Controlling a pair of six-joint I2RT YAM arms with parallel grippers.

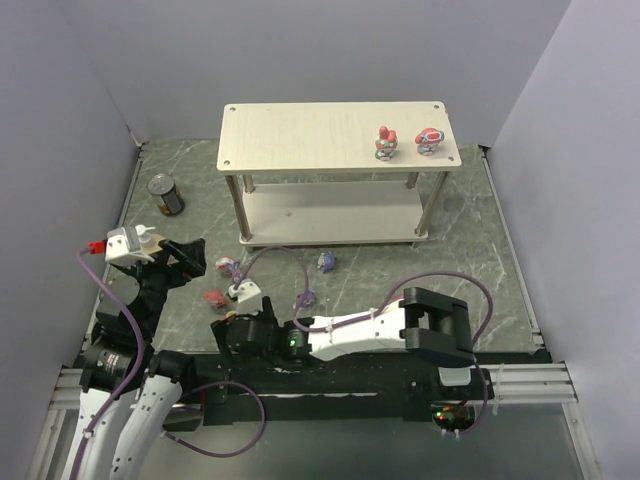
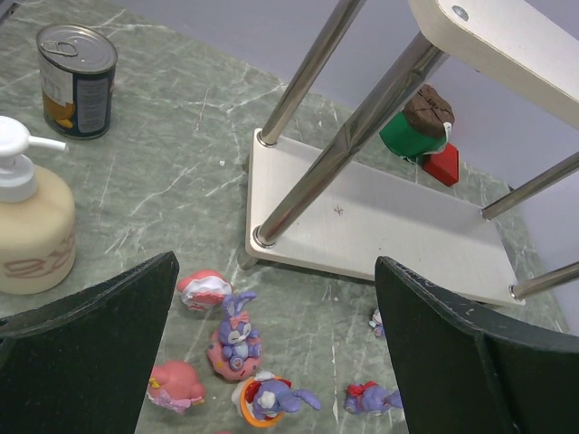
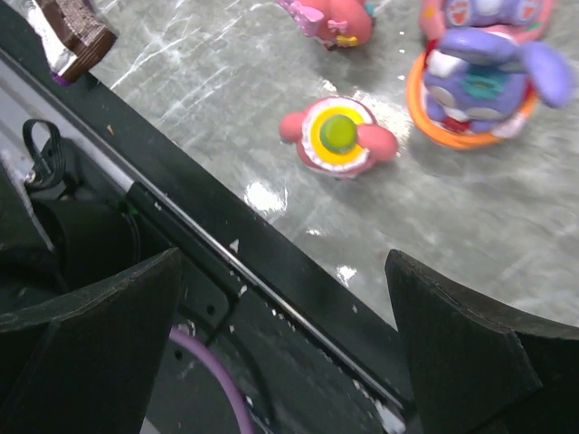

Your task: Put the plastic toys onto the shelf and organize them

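Top external view: table seen from above, entries run left to right.
Tin can (image 1: 167, 195): far left, upright, well apart from the toys; not for shelving.
Left gripper (image 1: 188, 258): jaws apart, nothing held, hovering just left of the loose figures.
Plastic toys (image 1: 227, 266): several lie scattered on the table, near side of the shelf, between the two grippers and a little right of them.
Right gripper (image 3: 282, 262): jaws wide apart and empty, low over the black rail (image 3: 226, 244) at the near table edge.
Round pink toy (image 3: 337, 136): just beyond the right fingertips; a purple rabbit toy (image 3: 484, 81) on an orange ring sits close beside it.
Step in hand: judged an approach to pick, probably the round pink toy.
Method: move farther off the rail, centre the jaws over the toy, close across its narrow body, keep clear of the rabbit.
Shelf (image 1: 330, 135): far centre, two boards, top mostly bare.
Placed toys (image 1: 387, 143): two upright at the right end of the top board.
Placement: set the next one just left of them, in line.
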